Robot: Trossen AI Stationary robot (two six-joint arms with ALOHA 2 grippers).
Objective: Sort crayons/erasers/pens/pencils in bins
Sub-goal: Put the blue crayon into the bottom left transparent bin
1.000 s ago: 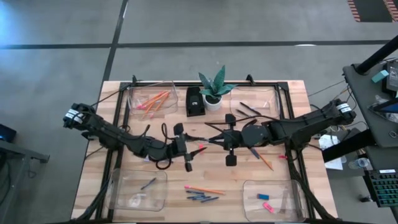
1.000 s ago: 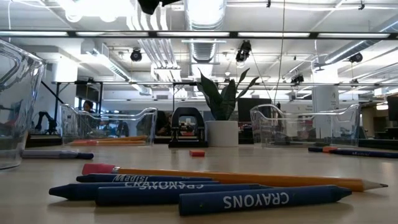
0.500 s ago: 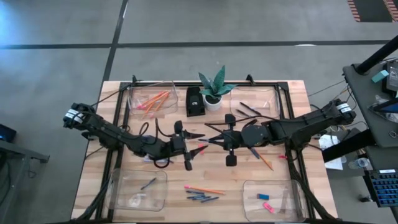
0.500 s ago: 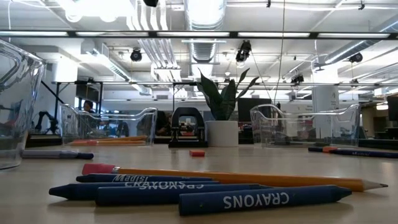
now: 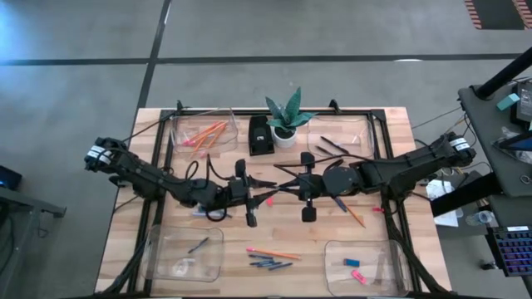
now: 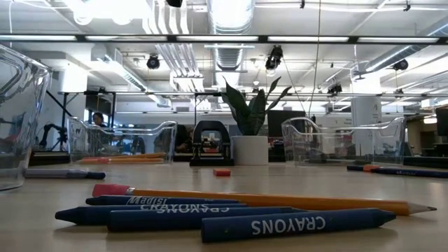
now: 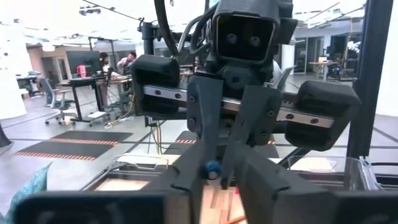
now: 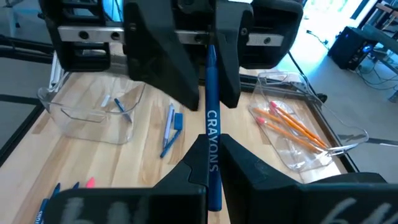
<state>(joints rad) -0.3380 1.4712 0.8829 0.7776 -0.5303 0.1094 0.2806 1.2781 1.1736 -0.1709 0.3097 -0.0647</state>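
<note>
Over the middle of the worktop (image 5: 125,241), my right end effector (image 8: 211,163) is clamped on a blue crayon (image 8: 210,118) printed CRAYONS, holding it out lengthwise toward my left end effector (image 7: 217,177), which faces it head-on. The crayon's far end runs between the left fingers (image 8: 168,68), one on each side and close; I cannot tell whether they are pressing on it. Just below the meeting point a small red-pink eraser (image 5: 268,199) lies on the wood. Near my right arm lies an orange pencil (image 5: 355,216). Toward the front edge, a cluster of blue crayons (image 5: 270,264) lies beside another orange pencil (image 5: 273,253). At the corners stand four clear bins: back left (image 5: 176,124) with orange pencils, back right (image 5: 366,124) with dark pens, front left (image 5: 158,249) with one short dark stick, front right (image 5: 391,257) with a blue and a red-pink eraser. Between the back bins sit a black box (image 5: 261,135) and a potted plant (image 5: 285,124).
</note>
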